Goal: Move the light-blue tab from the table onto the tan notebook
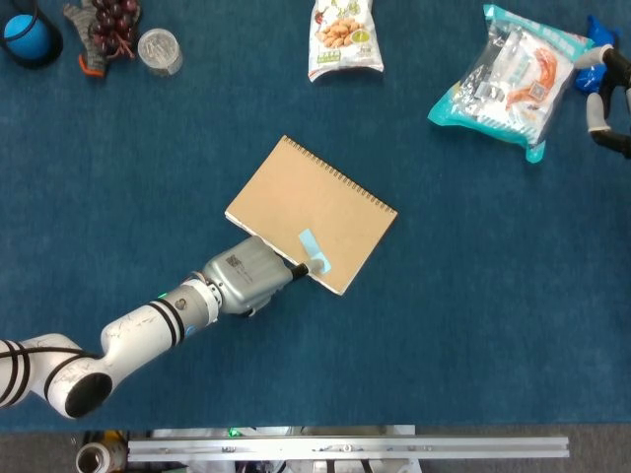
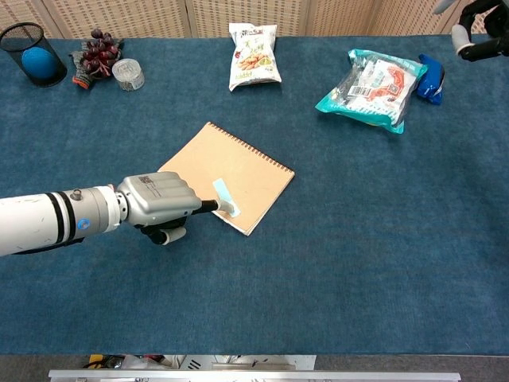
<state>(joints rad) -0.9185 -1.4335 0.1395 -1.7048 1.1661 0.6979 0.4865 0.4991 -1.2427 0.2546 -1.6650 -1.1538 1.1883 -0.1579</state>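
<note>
The tan notebook lies at an angle in the middle of the table, spiral edge facing the back right. The light-blue tab lies flat on the notebook's near corner. My left hand reaches in from the left with its fingers curled, and its pale fingertip presses on the tab's near end at the notebook's edge. My right hand hovers at the far right edge beside a blue object, holding nothing.
A clear-and-teal bag lies at the back right and a snack packet at the back centre. At the back left are a black cup with a blue ball, grapes and a small jar.
</note>
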